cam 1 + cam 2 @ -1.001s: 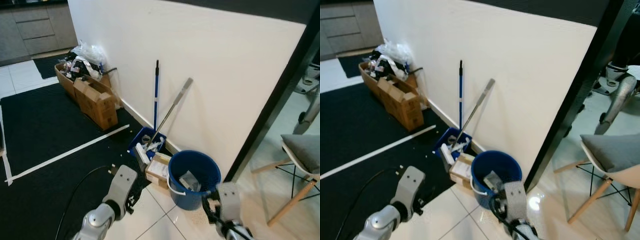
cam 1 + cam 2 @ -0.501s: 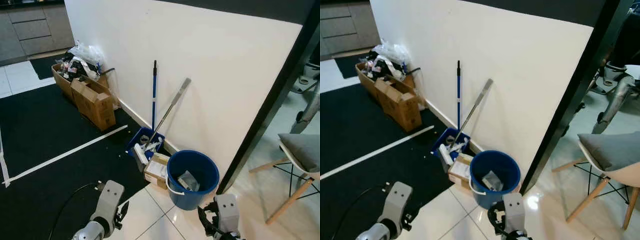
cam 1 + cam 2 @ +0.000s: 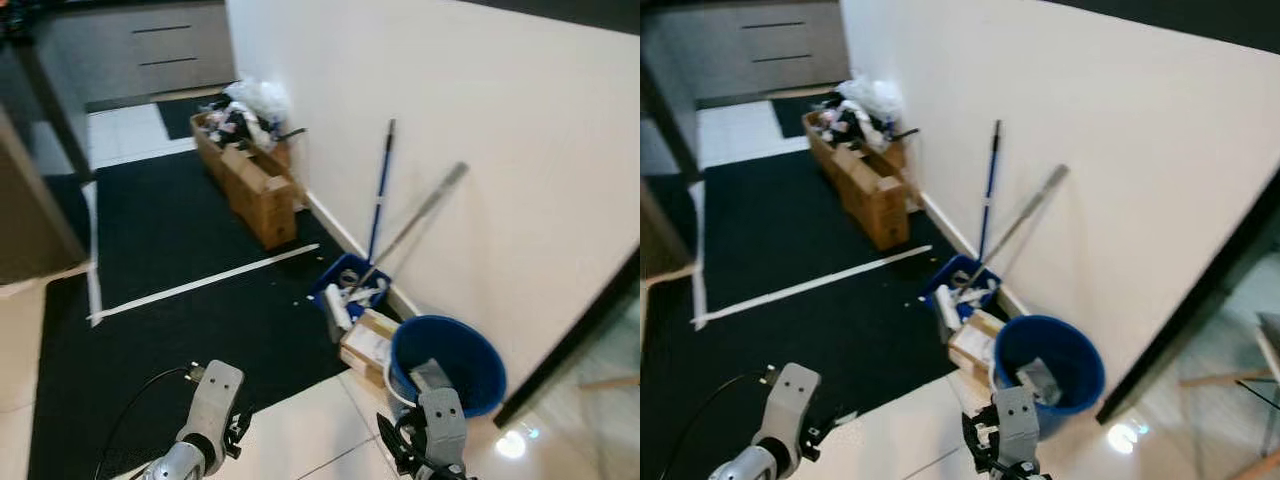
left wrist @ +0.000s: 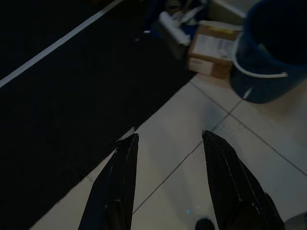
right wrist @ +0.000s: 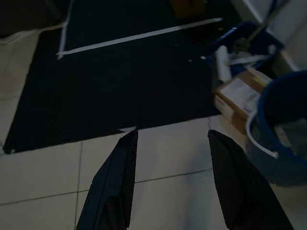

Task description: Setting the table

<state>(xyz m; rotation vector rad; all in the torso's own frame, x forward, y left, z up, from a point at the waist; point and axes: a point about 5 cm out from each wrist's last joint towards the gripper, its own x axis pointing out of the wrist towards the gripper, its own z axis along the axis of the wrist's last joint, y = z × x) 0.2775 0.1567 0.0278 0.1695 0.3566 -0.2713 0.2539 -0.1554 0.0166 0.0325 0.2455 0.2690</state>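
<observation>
Hanging low over the tiled floor [image 3: 300,440], the left gripper [image 4: 168,143] and right gripper [image 5: 170,139] are held with fingers spread apart and nothing between them. No tabletop or tableware is seen, so how the task's things will handle and where they should be gripped cannot be judged. A blue bucket [image 3: 450,362], a small cardboard box [image 3: 366,343] and two leaning mop handles [image 3: 395,225] are seen by the white wall [image 3: 450,120] at right.

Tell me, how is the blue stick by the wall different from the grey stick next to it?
The blue stick is thin and stands almost straight up against the wall. The grey stick looks thicker and leans far over, its top end pointing away from the blue stick. Both rest on the wall, and their bottoms meet at the small blue tray beside the blue bucket.
</observation>
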